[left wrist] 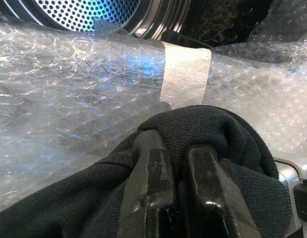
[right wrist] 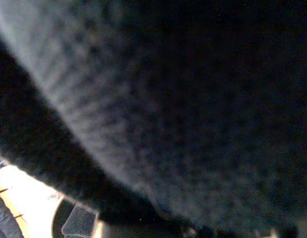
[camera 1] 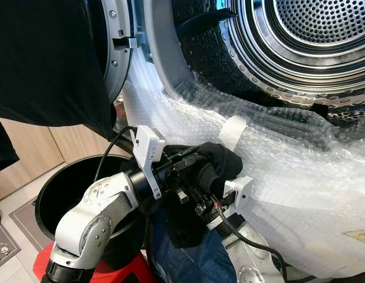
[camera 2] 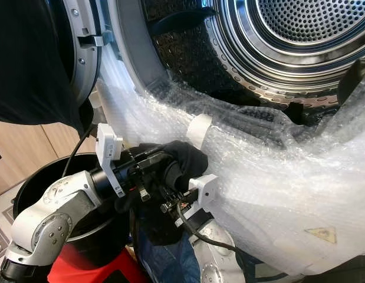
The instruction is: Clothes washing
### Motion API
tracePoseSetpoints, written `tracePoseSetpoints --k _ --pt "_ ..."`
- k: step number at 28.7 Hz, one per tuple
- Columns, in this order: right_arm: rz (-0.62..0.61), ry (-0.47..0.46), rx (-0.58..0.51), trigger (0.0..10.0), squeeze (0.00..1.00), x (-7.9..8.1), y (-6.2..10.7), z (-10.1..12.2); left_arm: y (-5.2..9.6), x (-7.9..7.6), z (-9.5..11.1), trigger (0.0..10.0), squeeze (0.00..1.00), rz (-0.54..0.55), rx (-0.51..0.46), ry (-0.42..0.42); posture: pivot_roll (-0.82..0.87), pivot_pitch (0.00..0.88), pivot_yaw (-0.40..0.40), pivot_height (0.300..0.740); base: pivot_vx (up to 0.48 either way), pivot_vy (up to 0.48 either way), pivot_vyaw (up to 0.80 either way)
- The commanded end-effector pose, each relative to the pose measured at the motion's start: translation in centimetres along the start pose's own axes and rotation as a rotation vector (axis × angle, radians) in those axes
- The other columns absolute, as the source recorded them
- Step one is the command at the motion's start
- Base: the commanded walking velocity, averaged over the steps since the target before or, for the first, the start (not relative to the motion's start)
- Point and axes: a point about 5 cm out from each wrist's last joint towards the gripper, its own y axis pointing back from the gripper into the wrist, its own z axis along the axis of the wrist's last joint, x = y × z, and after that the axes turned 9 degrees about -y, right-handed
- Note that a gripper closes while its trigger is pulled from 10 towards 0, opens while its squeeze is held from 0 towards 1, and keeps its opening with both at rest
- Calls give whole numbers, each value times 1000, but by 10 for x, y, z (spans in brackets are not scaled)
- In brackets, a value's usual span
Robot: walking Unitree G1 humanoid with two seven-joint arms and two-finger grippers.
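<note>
Left eye view: a black garment (camera 1: 220, 160) is being held still in front of the washer drum (camera 1: 300, 35), which lies at 1 o'clock from the bundle. The left gripper (camera 1: 197, 177) is buried in the cloth, with the right gripper (camera 1: 214, 203) pressed in from 5 o'clock. The step in hand is judged to be loading. The garment is held in front of the bubble wrap (camera 1: 288, 177) over the door sill.

Right eye view: same scene. The garment is bunched, its long axis trailing from 7 o'clock at the basket to 1 o'clock, leading end pointed at the drum. Denim (camera 2: 164, 259) is hanging below it.

Left wrist view: both fingers (left wrist: 153, 173) are pressed close together, pinching black cloth between and around them. A tape strip (left wrist: 185, 74) is seen at 12 o'clock.

Right wrist view: dark knit is pressed against the lens; whether this gripper is spread or clamped cannot be told.
</note>
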Motion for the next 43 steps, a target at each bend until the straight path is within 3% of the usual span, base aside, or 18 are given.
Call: tracePoseSetpoints --k 1,4,5,6,7,8,9,13,15,24,31,34,36,39,40,41,42,43 --pt "-70 -21 -89 0 0 -11 -4 14 -6 -13 18 0 0 -82 -79 -43 75 53 -21 740 0 0 0" --pt "-70 -24 -90 0 0 -10 -5 13 -5 -13 18 39 0 -85 -73 -47 72 39 -18 740 0 0 0" --pt "-70 -23 -90 0 0 -9 -5 13 -5 -13 17 1098 0 -82 -72 -47 72 39 -18 740 0 0 0" --pt "-71 -23 -89 0 0 -9 -5 12 -4 -13 17 1098 0 -84 -67 -50 72 30 -15 740 0 0 0" --pt "-73 -25 -86 0 0 -9 -5 11 -3 -11 16 4510 0 -73 -48 -67 72 30 -15 740 0 0 0" --pt "-73 -26 -86 0 0 -9 -5 11 -2 -10 16 9451 0 -66 -40 -72 72 30 -15 740 0 0 0" --pt "-72 -27 -84 0 0 -9 -5 10 0 -9 16 10000 0 -61 -33 -77 74 21 -11 740 0 0 0" --pt "-83 -2 -47 0 0 -11 -3 4 4 -3 15 10000 0 -8 -19 -87 78 16 -10 740 0 0 0" --pt "-82 -11 -52 0 0 -11 -3 3 6 -2 16 10000 1000 10 -30 -89 81 6 -8 740 0 0 0" --pt "-48 -29 -51 0 0 -7 -1 0 23 2 14 10000 1000 38 25 -98 93 1 -6 740 0 0 0" --pt "-67 -25 -52 0 0 -15 3 2 65 11 16 10000 1000 94 142 -143 109 20 -7 740 0 0 0" --pt "-18 -56 -41 0 0 -16 11 2 83 25 7 10000 1000 254 202 -164 123 23 -7 740 0 0 0" --pt "17 -81 -37 0 0 -15 15 2 89 28 3 10000 1000 298 220 -175 127 22 -7 740 0 0 0" --pt "166 -106 40 0 0 -6 31 2 99 47 -11 10000 1000 523 227 -203 131 23 -10 740 0 0 0" --pt "166 -106 40 0 0 -6 31 2 99 47 -11 10000 1000 523 227 -203 131 23 -10 740 0 0 0" --pt "240 -96 106 0 0 -1 39 -2 106 58 -20 10000 886 663 276 -261 133 25 -10 740 0 0 0" --pt "240 -96 106 0 0 -1 39 -2 106 58 -20 10000 886 663 276 -261 133 25 -10 740 0 0 0" --pt "315 -128 174 0 0 5 51 -6 121 76 -30 10000 0 881 303 -329 128 28 -10 740 0 0 0"
